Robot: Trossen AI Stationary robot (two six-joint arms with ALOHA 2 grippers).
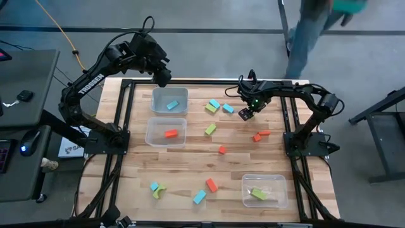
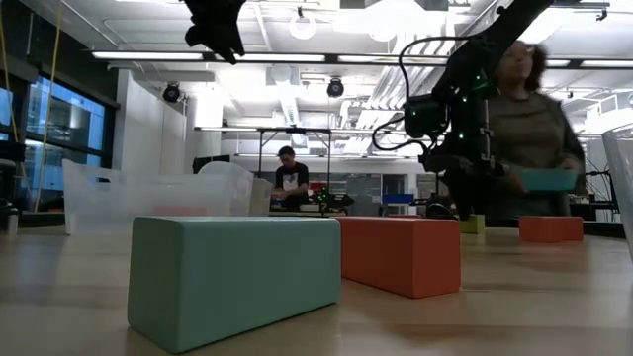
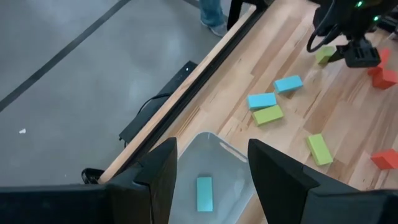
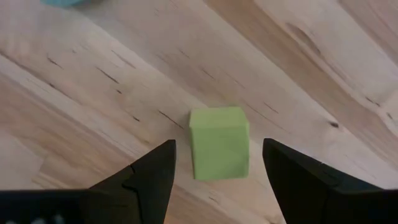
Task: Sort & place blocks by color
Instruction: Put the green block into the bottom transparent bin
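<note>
Between the right gripper's (image 4: 214,171) spread fingers lies a green cube (image 4: 218,143).

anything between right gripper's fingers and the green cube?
Nothing. Right wrist view shows bare wood either side of the green cube, with the open right gripper straddling it.

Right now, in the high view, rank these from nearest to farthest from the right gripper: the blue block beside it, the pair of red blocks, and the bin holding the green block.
From the right gripper:
1. Blue block, just beside it toward the table's middle.
2. Red blocks, a little nearer the front edge.
3. Bin with the green block, at the front right corner.
</note>
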